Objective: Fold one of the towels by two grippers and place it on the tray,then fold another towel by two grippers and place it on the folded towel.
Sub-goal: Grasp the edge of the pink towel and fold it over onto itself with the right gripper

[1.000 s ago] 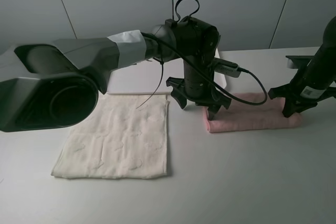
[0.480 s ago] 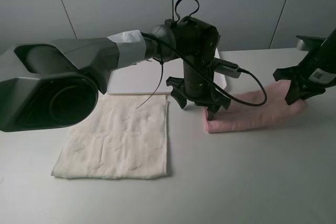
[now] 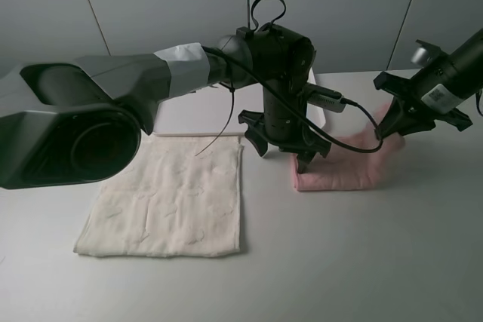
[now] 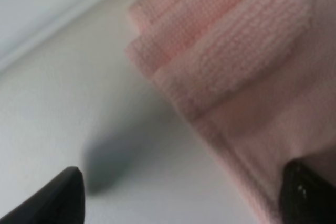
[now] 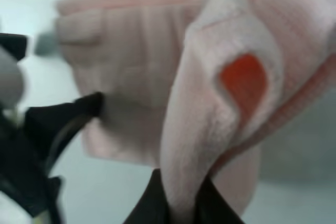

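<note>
Two towels on the table [image 3: 339, 262] in the exterior high view, both outside the tray [image 3: 189, 115]. Tray at the back, largely hidden behind the left arm [image 3: 113, 88]; only plain white surface showing. Cream towel [image 3: 166, 201] flat and unfolded at front left. Pink towel [image 3: 336, 175] folded into a narrow strip right of centre, long axis left-right. Left end flat on the table, right end raised and bent back toward the middle. Left gripper [image 3: 281, 152] pointing down over the strip's left end, jaws spread wide. Right gripper [image 3: 390, 127] clamped on the raised right end, clear of the table.

Left wrist view: pink towel [image 4: 236, 51] close up, stacked folded layers visible at its end, lying on the table [image 4: 79, 103]. Left gripper [image 4: 181, 198] wide apart, one fingertip over bare table, the other over the towel. Contact with the cloth: cannot tell.

Right wrist view: pink towel [image 5: 136, 51] blurred, one end pinched upright in the right gripper [image 5: 178, 198], jaws closed tight on the cloth. Rest of the strip stretching away behind. Orange patch [image 5: 241, 80] inside the curled fold; cannot tell what.
</note>
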Action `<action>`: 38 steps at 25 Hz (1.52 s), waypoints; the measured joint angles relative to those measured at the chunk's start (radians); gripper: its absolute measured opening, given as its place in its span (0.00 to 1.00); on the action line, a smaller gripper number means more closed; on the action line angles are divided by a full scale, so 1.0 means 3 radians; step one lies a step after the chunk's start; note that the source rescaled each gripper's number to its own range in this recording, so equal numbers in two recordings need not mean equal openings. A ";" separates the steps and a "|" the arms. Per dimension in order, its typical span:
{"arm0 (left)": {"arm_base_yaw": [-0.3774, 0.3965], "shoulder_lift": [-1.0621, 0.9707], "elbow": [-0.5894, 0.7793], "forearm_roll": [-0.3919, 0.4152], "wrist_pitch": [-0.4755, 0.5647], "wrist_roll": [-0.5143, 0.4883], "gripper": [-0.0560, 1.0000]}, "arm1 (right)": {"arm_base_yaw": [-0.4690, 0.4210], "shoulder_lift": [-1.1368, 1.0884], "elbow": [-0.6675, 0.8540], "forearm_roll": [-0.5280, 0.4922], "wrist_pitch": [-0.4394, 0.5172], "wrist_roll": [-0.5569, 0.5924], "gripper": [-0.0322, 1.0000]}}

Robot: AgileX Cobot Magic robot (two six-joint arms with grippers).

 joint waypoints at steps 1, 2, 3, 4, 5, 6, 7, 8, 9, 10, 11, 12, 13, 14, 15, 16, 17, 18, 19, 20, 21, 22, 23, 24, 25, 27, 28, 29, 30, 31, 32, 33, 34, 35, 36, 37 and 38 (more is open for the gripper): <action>0.0000 0.0000 0.0000 0.0000 0.0000 0.0007 0.96 | 0.0000 0.0017 0.0000 0.0068 0.0036 -0.0041 0.06; 0.0007 0.0000 0.0000 -0.0009 0.0000 0.0023 0.96 | 0.0000 0.0033 0.0000 0.0120 0.0069 -0.0071 0.06; 0.0025 0.0000 0.0000 -0.0046 0.0003 0.0049 0.96 | 0.0000 0.0059 0.0000 0.0154 0.0082 -0.0089 0.06; 0.0046 0.0000 0.0000 -0.0105 0.0009 0.0078 0.96 | 0.0000 0.0086 0.0008 0.0183 0.0091 -0.0113 0.06; 0.0083 0.0000 0.0000 -0.0185 0.0009 0.0088 0.96 | 0.0000 0.0102 0.0031 0.0208 0.0091 -0.0139 0.06; 0.0110 0.0001 0.0000 -0.0232 0.0018 0.0095 0.96 | 0.0000 0.0116 0.0069 0.0282 0.0073 -0.0189 0.06; 0.0138 0.0008 0.0000 -0.0272 0.0021 0.0102 0.96 | 0.0000 0.0123 0.0106 0.0378 0.0064 -0.0261 0.06; 0.0165 0.0008 0.0000 -0.0288 0.0026 0.0117 0.96 | 0.0000 0.0129 0.0163 0.0478 0.0032 -0.0350 0.06; 0.0182 0.0008 0.0000 -0.0294 0.0034 0.0131 0.96 | 0.0000 0.0129 0.0225 0.0614 -0.0002 -0.0431 0.06; 0.0191 0.0008 0.0000 -0.0294 0.0034 0.0146 0.96 | 0.0000 0.0145 0.0276 0.0741 -0.0031 -0.0518 0.06; 0.0198 0.0008 0.0000 -0.0289 0.0034 0.0146 0.96 | 0.0000 0.0160 0.0332 0.0859 -0.0059 -0.0604 0.06; 0.0198 0.0008 0.0000 -0.0289 0.0034 0.0154 0.96 | 0.0000 0.0161 0.0388 0.0956 -0.0096 -0.0674 0.06; 0.0198 0.0008 0.0000 -0.0289 0.0034 0.0154 0.96 | 0.0000 0.0167 0.0440 0.1052 -0.0122 -0.0753 0.06; 0.0198 0.0008 0.0000 -0.0296 0.0034 0.0160 0.96 | 0.0000 0.0167 0.0476 0.1136 -0.0129 -0.0825 0.06; 0.0198 0.0008 0.0000 -0.0310 0.0034 0.0160 0.96 | 0.0000 0.0167 0.0514 0.1200 -0.0148 -0.0892 0.06; 0.0198 0.0008 0.0000 -0.0318 0.0034 0.0160 0.96 | 0.0000 0.0167 0.0549 0.1265 -0.0172 -0.0927 0.06; 0.0198 0.0008 0.0000 -0.0318 0.0034 0.0160 0.96 | 0.0000 0.0167 0.0578 0.1318 -0.0207 -0.0961 0.06; 0.0198 0.0008 0.0000 -0.0324 0.0034 0.0160 0.96 | 0.0000 0.0167 0.0608 0.1362 -0.0240 -0.0988 0.06; 0.0198 0.0008 0.0000 -0.0324 0.0034 0.0160 0.96 | 0.0000 0.0167 0.0636 0.1404 -0.0271 -0.1016 0.06; 0.0198 0.0008 0.0000 -0.0324 0.0034 0.0160 0.96 | 0.0000 0.0167 0.0660 0.1453 -0.0286 -0.1056 0.06; 0.0198 0.0008 0.0000 -0.0324 0.0034 0.0180 0.96 | 0.0000 0.0167 0.0676 0.1521 -0.0295 -0.1096 0.06; 0.0198 0.0008 0.0000 -0.0324 0.0034 0.0187 0.96 | 0.0000 0.0167 0.0702 0.1585 -0.0301 -0.1140 0.06; 0.0198 0.0008 0.0000 -0.0324 0.0034 0.0195 0.96 | 0.0000 0.0167 0.0721 0.1659 -0.0309 -0.1179 0.06; 0.0198 0.0008 0.0000 -0.0324 0.0034 0.0201 0.96 | 0.0000 0.0167 0.0746 0.1730 -0.0317 -0.1215 0.06; 0.0198 0.0008 0.0000 -0.0324 0.0034 0.0201 0.96 | 0.0000 0.0167 0.0776 0.1797 -0.0322 -0.1260 0.06; 0.0198 0.0008 0.0000 -0.0324 0.0038 0.0209 0.96 | 0.0006 0.0167 0.0835 0.1907 -0.0350 -0.1334 0.06; 0.0198 0.0008 0.0000 -0.0324 0.0038 0.0209 0.96 | 0.0032 0.0167 0.0850 0.1940 -0.0383 -0.1358 0.06; 0.0198 0.0008 0.0000 -0.0324 0.0038 0.0209 0.96 | 0.0070 0.0167 0.0876 0.1947 -0.0434 -0.1374 0.06; 0.0198 0.0008 0.0000 -0.0331 0.0038 0.0209 0.96 | 0.0123 0.0167 0.0891 0.1960 -0.0484 -0.1381 0.06; 0.0198 0.0008 0.0000 -0.0331 0.0038 0.0213 0.96 | 0.0170 0.0167 0.0898 0.1993 -0.0531 -0.1402 0.06; 0.0200 0.0008 0.0000 -0.0345 0.0038 0.0213 0.96 | 0.0226 0.0167 0.0904 0.2020 -0.0555 -0.1419 0.06; 0.0200 0.0008 0.0000 -0.0353 0.0041 0.0226 0.96 | 0.0272 0.0167 0.0904 0.2042 -0.0593 -0.1433 0.06; 0.0200 0.0008 0.0000 -0.0353 0.0041 0.0226 0.96 | 0.0300 0.0167 0.0904 0.2069 -0.0615 -0.1439 0.06; 0.0206 0.0008 0.0000 -0.0360 0.0041 0.0234 0.96 | 0.0306 0.0167 0.0904 0.2099 -0.0632 -0.1449 0.06; 0.0206 0.0008 -0.0005 -0.0360 0.0041 0.0234 0.96 | 0.0309 0.0167 0.0911 0.2114 -0.0641 -0.1462 0.06; 0.0206 0.0008 -0.0024 -0.0360 0.0041 0.0234 0.96 | 0.0309 0.0167 0.0911 0.2114 -0.0646 -0.1462 0.06; 0.0206 0.0008 -0.0037 -0.0368 0.0041 0.0242 0.96 | 0.0309 0.0167 0.0917 0.2121 -0.0655 -0.1470 0.06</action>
